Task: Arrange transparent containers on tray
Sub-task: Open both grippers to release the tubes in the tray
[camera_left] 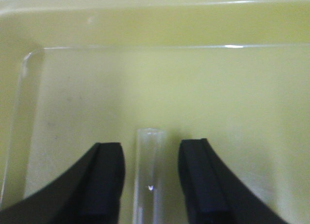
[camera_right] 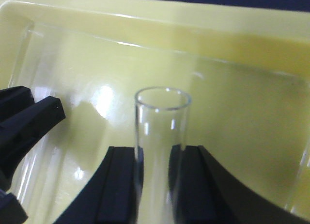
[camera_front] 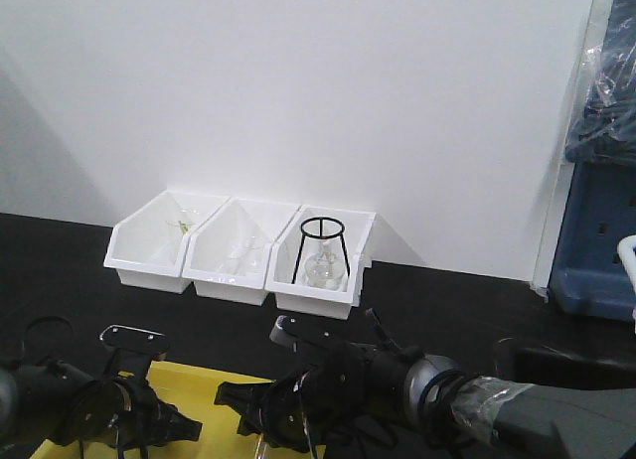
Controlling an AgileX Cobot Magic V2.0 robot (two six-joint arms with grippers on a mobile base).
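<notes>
The yellow tray (camera_front: 211,383) lies at the front between both arms. In the left wrist view a clear test tube (camera_left: 149,185) lies flat on the tray floor (camera_left: 218,103). My left gripper (camera_left: 151,153) is open around it, with a gap on each side. My right gripper (camera_right: 156,158) is shut on a second test tube (camera_right: 161,117), whose open mouth points away over the tray (camera_right: 232,103). From the front, the left gripper (camera_front: 171,422) and right gripper (camera_front: 241,407) hang low over the tray. The tubes are hard to make out from there.
Three white slanted bins (camera_front: 238,250) stand against the back wall; the right one holds a round flask in a black wire stand (camera_front: 322,252). The left gripper's black fingers (camera_right: 29,124) show close by in the right wrist view. Blue crates (camera_front: 596,230) are at the far right.
</notes>
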